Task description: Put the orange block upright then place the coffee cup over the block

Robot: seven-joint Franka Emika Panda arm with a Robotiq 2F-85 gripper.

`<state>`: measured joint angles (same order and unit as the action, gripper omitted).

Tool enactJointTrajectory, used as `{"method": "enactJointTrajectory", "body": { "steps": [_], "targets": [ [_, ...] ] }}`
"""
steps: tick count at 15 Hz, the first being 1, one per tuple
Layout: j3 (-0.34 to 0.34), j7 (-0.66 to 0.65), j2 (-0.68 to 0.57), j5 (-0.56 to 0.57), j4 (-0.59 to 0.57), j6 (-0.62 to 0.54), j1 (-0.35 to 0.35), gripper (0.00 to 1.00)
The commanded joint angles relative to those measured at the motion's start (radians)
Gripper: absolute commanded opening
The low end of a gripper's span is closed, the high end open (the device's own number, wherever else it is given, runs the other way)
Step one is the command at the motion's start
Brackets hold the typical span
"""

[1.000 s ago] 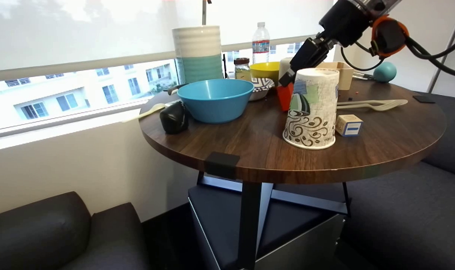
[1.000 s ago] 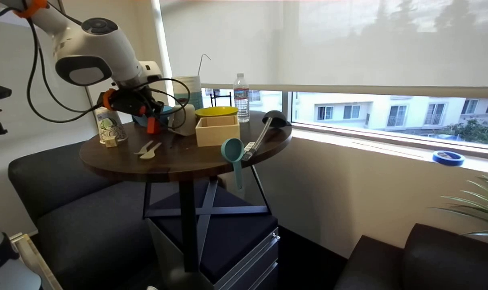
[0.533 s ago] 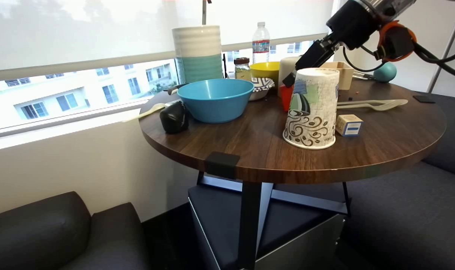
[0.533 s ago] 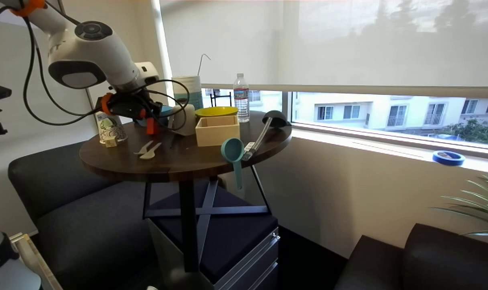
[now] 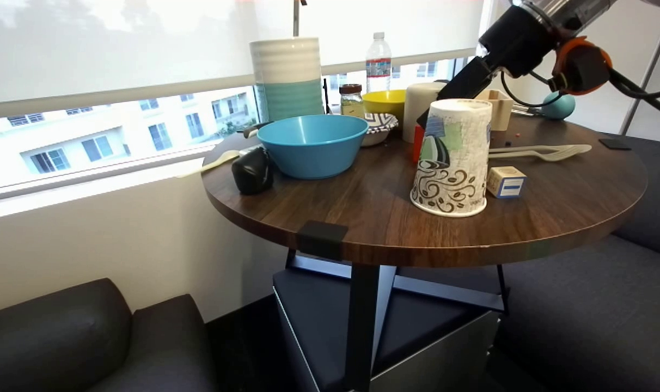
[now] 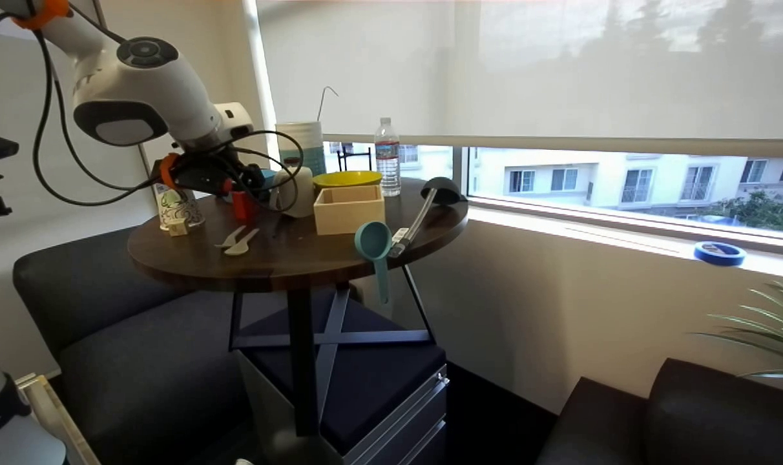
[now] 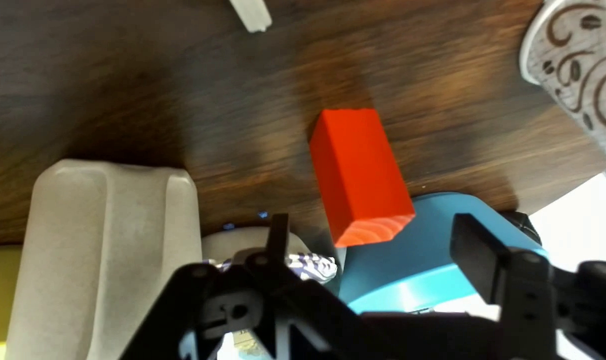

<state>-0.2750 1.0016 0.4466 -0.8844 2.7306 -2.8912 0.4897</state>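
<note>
The orange block (image 7: 365, 165) stands upright on the table, its grained end facing the camera in the wrist view. My gripper (image 7: 372, 222) is open, its dark fingers (image 7: 475, 250) standing apart on either side of the block's upper end with gaps showing. In an exterior view the block (image 6: 241, 208) appears straight just under the gripper. The coffee cup (image 5: 452, 163) rests upside down, wide rim on the table, and covers part of the block (image 5: 417, 142) and the fingertips from that camera. The cup's printed side (image 7: 583, 70) also shows at the wrist view's upper right.
A blue bowl (image 5: 313, 152) and a white cylinder (image 5: 416, 103) stand near the block. Beside the cup lie a pale cube (image 5: 505, 182) and plastic cutlery (image 5: 553, 153). A wooden box (image 6: 349, 216) and a yellow bowl (image 6: 346, 179) sit farther off.
The block was tilted at the gripper's fingertips a second ago and now stands straight, let go. In an exterior view the gripper has shifted slightly right, away from the bowl.
</note>
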Motion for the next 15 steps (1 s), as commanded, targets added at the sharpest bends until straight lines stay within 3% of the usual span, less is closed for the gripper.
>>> {"method": "enactJointTrajectory", "body": {
  "steps": [1,3,6,10,15],
  "targets": [
    [0.115,-0.115,0.058,0.138,0.0,0.006,-0.101,1.0],
    [0.187,-0.21,0.076,0.224,-0.022,0.059,-0.172,1.0],
    [0.23,-0.43,0.109,0.356,-0.082,0.205,-0.216,1.0],
    [0.239,-0.638,0.134,0.475,-0.193,0.429,-0.218,1.0],
    [0.313,-0.819,0.097,0.591,-0.306,0.695,-0.251,1.0]
  ]
}}
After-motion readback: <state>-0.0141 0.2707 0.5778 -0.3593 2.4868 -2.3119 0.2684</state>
